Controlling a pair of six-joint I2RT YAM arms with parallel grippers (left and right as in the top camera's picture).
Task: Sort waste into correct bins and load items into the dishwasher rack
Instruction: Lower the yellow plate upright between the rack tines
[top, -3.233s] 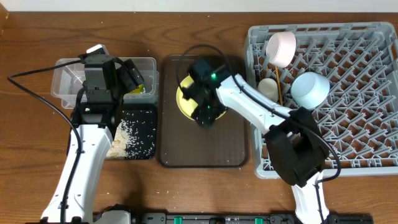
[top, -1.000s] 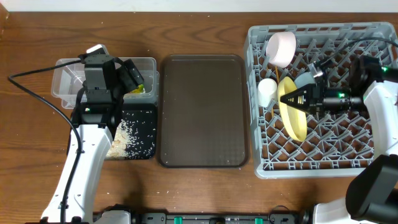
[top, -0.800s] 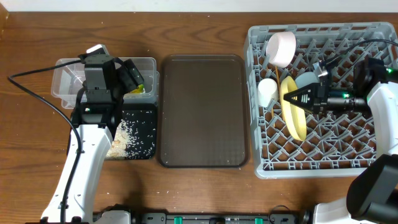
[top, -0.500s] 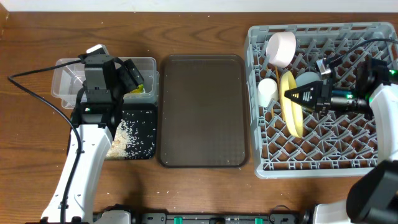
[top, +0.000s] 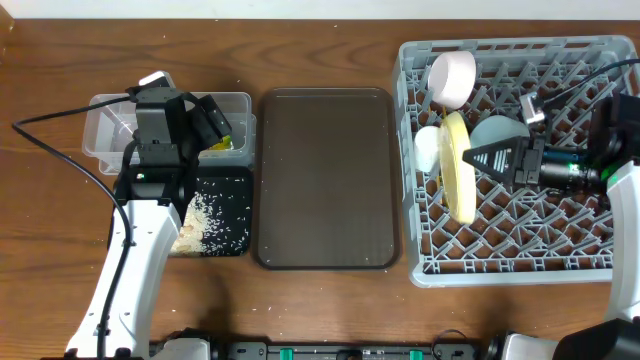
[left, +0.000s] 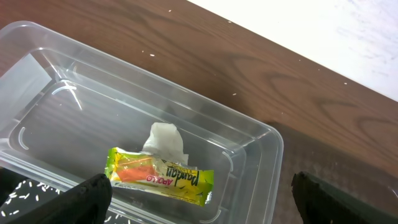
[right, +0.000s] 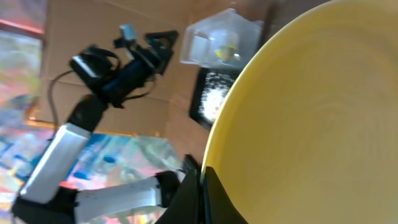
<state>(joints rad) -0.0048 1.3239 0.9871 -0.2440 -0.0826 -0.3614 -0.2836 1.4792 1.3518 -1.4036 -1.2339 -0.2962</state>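
Note:
The yellow-green plate (top: 458, 168) is held on edge above the left part of the grey dishwasher rack (top: 560, 262), beside the small white cup (top: 428, 146). My right gripper (top: 476, 157) is shut on the plate's rim. In the right wrist view the plate (right: 317, 118) fills about the right half of the frame, its rim pinched in that gripper (right: 202, 190). The pinkish-white bowl (top: 451, 77) and light blue bowl (top: 502, 131) sit in the rack. My left gripper (left: 202, 200) hangs open over the clear tub (left: 261, 149), which holds the tissue (left: 165, 139) and snack wrapper (left: 160, 177).
A dark brown serving tray (top: 325, 180) lies between the bins and the rack. The black tray (top: 237, 180) in front of the clear tub (top: 105, 125) holds scattered rice (top: 205, 225). A cable loops out left of my left arm (top: 150, 215).
My right arm has drawn back to the right, and the plate in its grip has tipped up steeper, closer to the white cup. The left arm has not moved.

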